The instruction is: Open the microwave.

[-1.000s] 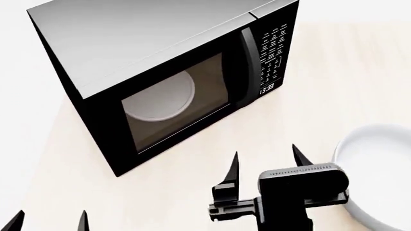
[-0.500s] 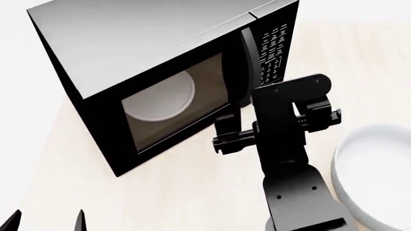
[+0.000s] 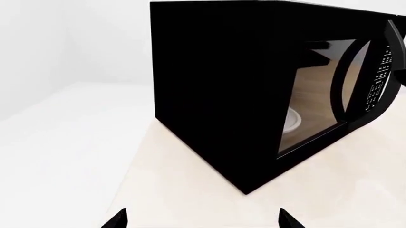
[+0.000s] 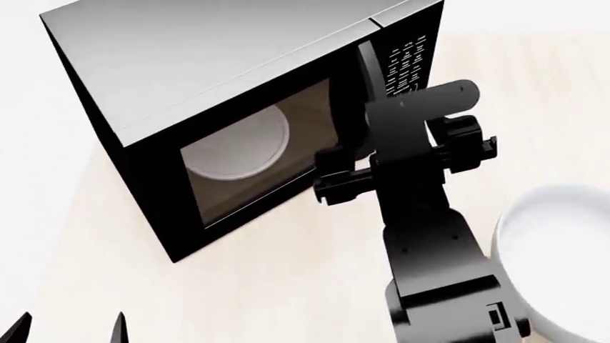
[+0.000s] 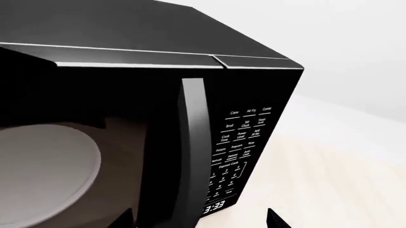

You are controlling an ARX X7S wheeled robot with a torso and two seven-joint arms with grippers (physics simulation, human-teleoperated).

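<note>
the microwave [image 4: 248, 121] sits toward the far left corner of the counter [image 4: 286, 286], turned a bit so its front faces you at an angle. door's shut, and you can see the white turntable plate [image 4: 238, 146] through the glass. the vertical door handle [image 5: 193, 152] runs along the right edge of the window, just beside the button panel [image 5: 241, 152], with the little display [image 5: 214, 207] glowing low down.

your right gripper [image 4: 358, 175] is up at the front, right by the lower part of that handle. makes sense: the door looks hinged on the left, so the handle side is where you get leverage. in the right wrist view the handle lands between the two fingertips [image 5: 276, 219] poking up at the frame's edge, so the fingers are spread wide and nothing's pinched yet. from the head view i can't tell if they're actually touching the handle or just short of it.

your left gripper [image 4: 67, 330] is parked low at the near left edge of the counter, fingers apart, holding nothing, well clear of the door's swing, which is probably the point.

the white bowl [image 4: 553, 257] at the near right edge sits just beside your right arm, so watch the elbow when you pull back.

i'd say you're at the "get around the handle" stage: ease in, close, then pull along an arc.
</note>
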